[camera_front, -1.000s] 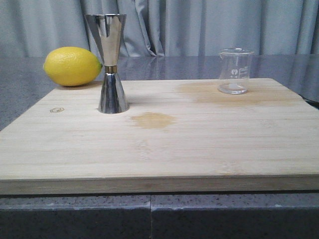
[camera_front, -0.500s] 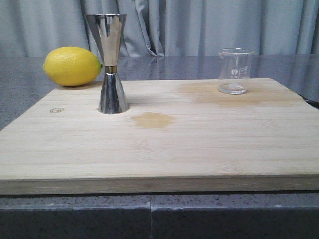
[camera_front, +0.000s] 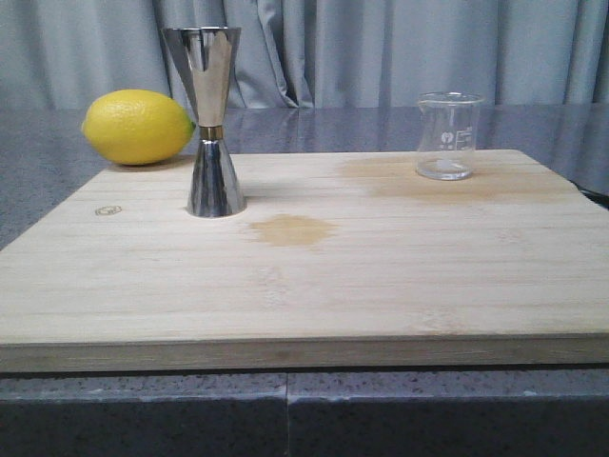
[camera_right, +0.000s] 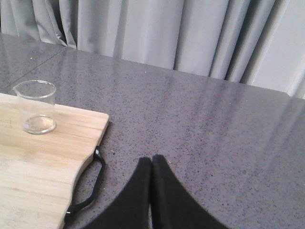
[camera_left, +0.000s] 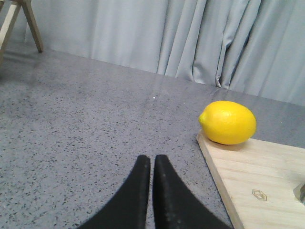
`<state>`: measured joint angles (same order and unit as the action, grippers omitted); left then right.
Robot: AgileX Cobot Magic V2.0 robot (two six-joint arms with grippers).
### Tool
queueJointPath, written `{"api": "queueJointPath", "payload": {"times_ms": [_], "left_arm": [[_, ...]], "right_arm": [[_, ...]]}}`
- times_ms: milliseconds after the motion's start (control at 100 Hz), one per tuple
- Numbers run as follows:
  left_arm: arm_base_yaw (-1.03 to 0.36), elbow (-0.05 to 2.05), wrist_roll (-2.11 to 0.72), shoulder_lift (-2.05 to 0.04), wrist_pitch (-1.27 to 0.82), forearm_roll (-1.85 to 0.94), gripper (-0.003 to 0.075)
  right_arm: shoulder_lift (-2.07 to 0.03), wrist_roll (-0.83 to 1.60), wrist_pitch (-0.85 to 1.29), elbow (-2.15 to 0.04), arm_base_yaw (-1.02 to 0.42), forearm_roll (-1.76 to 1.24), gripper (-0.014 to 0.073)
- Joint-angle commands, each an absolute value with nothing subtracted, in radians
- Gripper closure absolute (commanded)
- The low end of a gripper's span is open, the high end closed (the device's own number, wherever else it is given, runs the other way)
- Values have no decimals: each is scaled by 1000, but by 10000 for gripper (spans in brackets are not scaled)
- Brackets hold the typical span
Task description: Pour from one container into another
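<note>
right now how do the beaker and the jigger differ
The beaker is clear glass with faint white printed marks; the jigger is shiny steel with a gold-toned waist band. The beaker is short and straight-walled; the jigger is taller and hourglass-shaped. The beaker stands toward the board's far right, the jigger toward its left, close to the lemon. Both stand upright on the wooden board, untouched by either arm.

— What stands on the wooden cutting board (camera_right: 43, 157)?
— A clear glass beaker (camera_right: 35, 106), upright near its far corner.
— And the right gripper (camera_right: 151, 164)?
— Its black fingers (camera_right: 138, 191) are pressed together over the grey speckled countertop (camera_right: 205, 129), well apart from the beaker.
</note>
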<state>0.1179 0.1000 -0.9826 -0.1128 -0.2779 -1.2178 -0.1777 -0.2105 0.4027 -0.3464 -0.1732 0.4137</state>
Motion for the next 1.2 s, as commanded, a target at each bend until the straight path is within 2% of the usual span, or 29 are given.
{"api": "queueJointPath", "payload": {"times_ms": [0,110,180,360,450,730,950,1190], "left_arm": [[88,127,-973,-122,-196,-1259,739],[59,136,-972,-122,-183,-1258,739],[38,143,-876,-122,-187,-1137,739],[2,166,-107,-122,-185,-405,739],[-28,166,125,-122,-174,-144,739],[-88,49,147,-70,91,-50,739],[-88,-34,147,32,101,-51,739],[-88,-32,147,28,91,63,739]], "right_arm": [[-186,-211,326,-370,-171,430,666],[-186,-211,326,-370,-171,430,665],[-186,-211,326,-370,-171,430,666],[-186,-211,326,-370,-171,430,665],[-186,-211,326,-370,-171,430,665],[-186,-211,326,-370,-171,430,665],[-186,-211,326,-370,-171,430,666],[-186,-211,325,-370,-171,430,666]]}}
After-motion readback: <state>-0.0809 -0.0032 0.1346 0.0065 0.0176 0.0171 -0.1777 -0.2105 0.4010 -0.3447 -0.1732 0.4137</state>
